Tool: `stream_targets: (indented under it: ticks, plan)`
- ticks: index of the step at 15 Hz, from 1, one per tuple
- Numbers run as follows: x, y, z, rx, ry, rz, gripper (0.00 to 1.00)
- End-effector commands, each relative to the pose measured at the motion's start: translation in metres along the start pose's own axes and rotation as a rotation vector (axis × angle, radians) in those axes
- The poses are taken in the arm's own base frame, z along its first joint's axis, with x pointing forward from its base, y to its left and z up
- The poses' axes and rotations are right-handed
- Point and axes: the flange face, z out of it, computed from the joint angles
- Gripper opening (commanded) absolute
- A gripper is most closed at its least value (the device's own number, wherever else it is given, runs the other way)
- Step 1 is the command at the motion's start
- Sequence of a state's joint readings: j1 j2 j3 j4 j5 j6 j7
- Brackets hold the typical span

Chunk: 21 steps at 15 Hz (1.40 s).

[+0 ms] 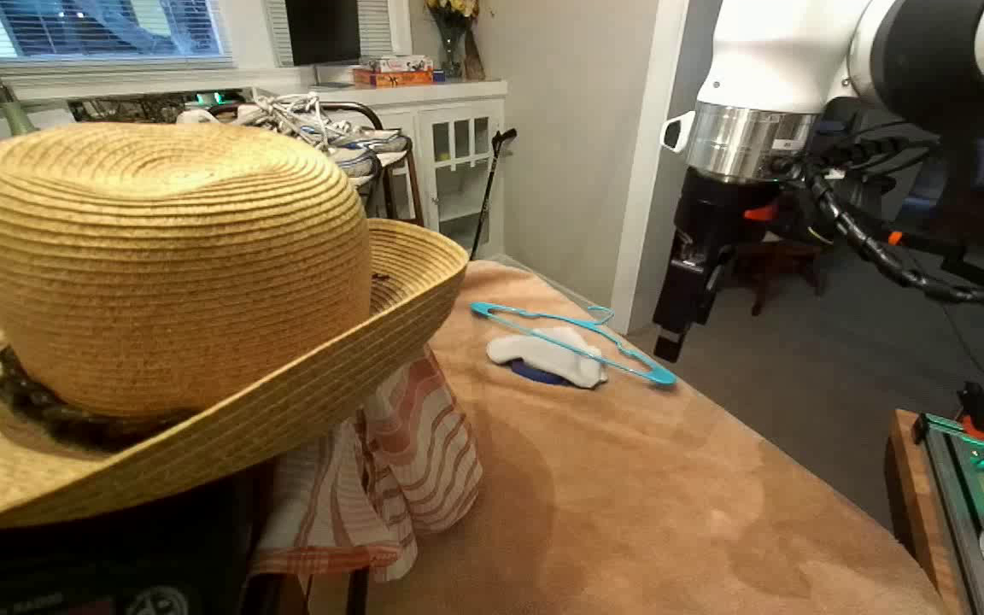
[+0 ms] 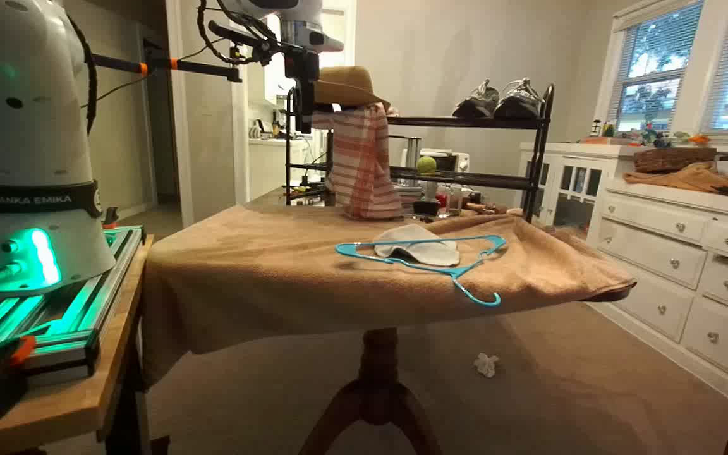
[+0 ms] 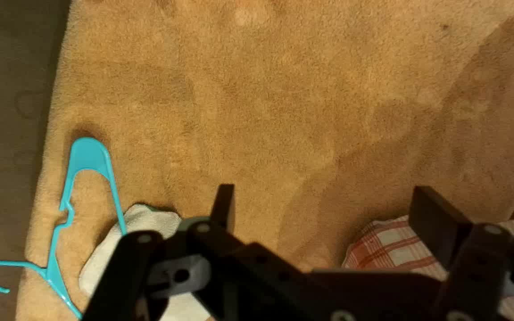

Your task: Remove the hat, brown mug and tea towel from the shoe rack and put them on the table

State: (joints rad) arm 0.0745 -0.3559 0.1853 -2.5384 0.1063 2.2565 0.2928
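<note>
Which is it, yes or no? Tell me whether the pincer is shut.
No, the wrist view shows the pincer with fingers wide apart, the table visible between them.

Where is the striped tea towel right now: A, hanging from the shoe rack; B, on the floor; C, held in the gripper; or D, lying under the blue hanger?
A, since an exterior view shows the tea towel hanging down from the shoe rack, below the hat.

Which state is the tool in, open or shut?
The tool is open: in the wrist view, its fingers stand apart, the table visible between them.
</note>
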Motion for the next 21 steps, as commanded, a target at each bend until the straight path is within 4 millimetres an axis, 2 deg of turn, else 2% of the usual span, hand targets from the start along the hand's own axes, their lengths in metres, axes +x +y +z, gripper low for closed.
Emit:
stream_targets:
  ticks: [1, 5, 7, 12, 15, 18, 21]
  plan:
    - [0.000, 0.000, 0.000, 0.000, -0.001, 0.000, 1.00]
    - [0.000, 0.000, 0.000, 0.000, -0.001, 0.000, 1.00]
    - [0.007, -0.017, -0.011, 0.015, 0.019, 0.006, 1.00]
    - [0.047, -0.065, -0.074, 0.150, 0.057, 0.009, 1.00]
    - [0.074, -0.091, -0.104, 0.230, 0.117, 0.057, 1.00]
    - [0.102, -0.123, -0.123, 0.288, 0.177, 0.076, 1.00]
    - [0.124, -0.155, -0.133, 0.332, 0.200, 0.091, 1.00]
